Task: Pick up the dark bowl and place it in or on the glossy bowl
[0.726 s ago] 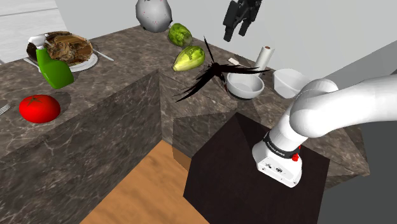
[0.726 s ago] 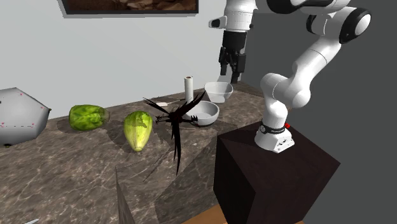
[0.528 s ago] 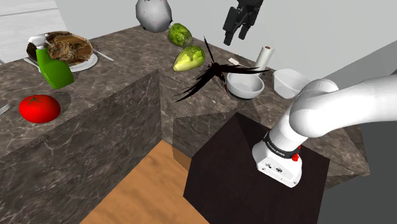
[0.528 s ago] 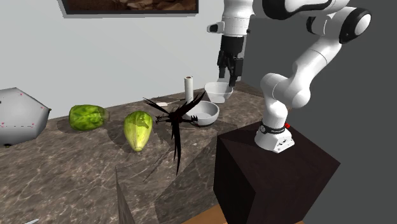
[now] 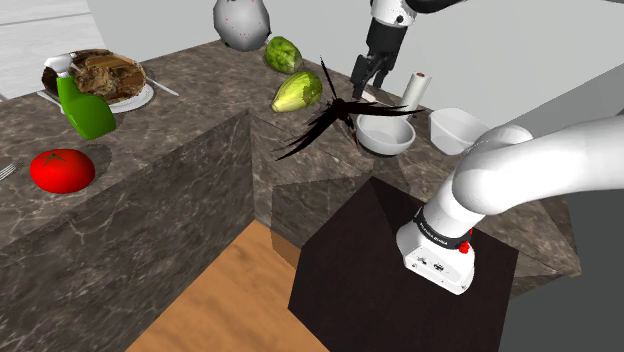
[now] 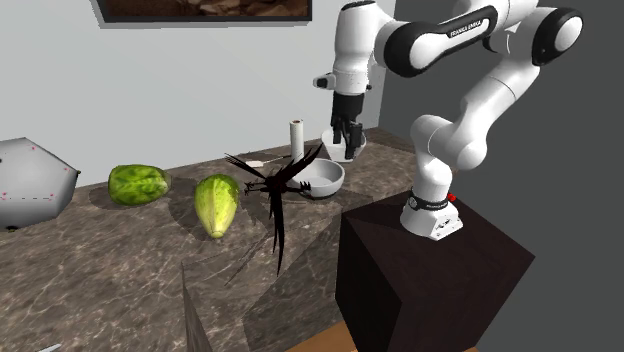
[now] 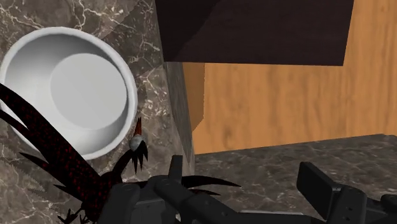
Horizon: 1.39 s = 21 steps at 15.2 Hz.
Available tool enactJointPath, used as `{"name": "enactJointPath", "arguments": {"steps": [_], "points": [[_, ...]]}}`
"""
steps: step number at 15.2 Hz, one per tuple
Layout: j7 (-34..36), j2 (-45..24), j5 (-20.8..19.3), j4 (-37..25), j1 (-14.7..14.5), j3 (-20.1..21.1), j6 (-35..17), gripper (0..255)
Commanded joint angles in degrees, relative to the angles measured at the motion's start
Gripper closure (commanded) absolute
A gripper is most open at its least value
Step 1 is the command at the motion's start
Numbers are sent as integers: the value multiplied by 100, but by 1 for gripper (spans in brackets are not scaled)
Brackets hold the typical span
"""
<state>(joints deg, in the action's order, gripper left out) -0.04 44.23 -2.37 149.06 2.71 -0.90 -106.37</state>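
A grey bowl (image 5: 385, 134) (image 6: 322, 178) (image 7: 70, 95) sits on the dark marble counter (image 5: 200, 120). A paler white bowl (image 5: 457, 130) stands to its right in the shoulder view. A black spiky shape with thin blades (image 5: 325, 118) (image 6: 277, 190) (image 7: 60, 168) lies against the grey bowl's rim. My black gripper (image 5: 359, 82) (image 6: 345, 140) (image 7: 248, 191) hangs open well above the counter and the grey bowl, over the spiky shape's far tips. Nothing is between the fingers (image 7: 324, 188).
A paper roll (image 5: 414, 90) (image 6: 296, 136) stands close behind the gripper. Two lettuces (image 5: 297, 92) (image 5: 283, 52), a grey faceted object (image 5: 241, 22), a green spray bottle (image 5: 85, 105), a tomato (image 5: 62, 170) and a plate of food (image 5: 105, 78) lie farther off. The dark stand (image 5: 400, 270) borders the wooden floor (image 5: 250, 300).
The gripper has come down from high above the counter to a point still well above the spiky shape and the grey bowl, shifting toward the second exterior view's left. It stays open.
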Motion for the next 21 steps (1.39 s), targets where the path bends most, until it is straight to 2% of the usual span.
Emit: {"name": "enactJointPath", "arguments": {"steps": [1,9,17,21], "points": [[-113,-142,-149,228,107,-119,-337,0],[-452,-1031,-770,901,595,-565,-1764,0],[-645,-2546,-1492,1074,1160,-1014,-3367,0],[-614,-2856,-1581,1132,1211,-1059,-3735,0]]}}
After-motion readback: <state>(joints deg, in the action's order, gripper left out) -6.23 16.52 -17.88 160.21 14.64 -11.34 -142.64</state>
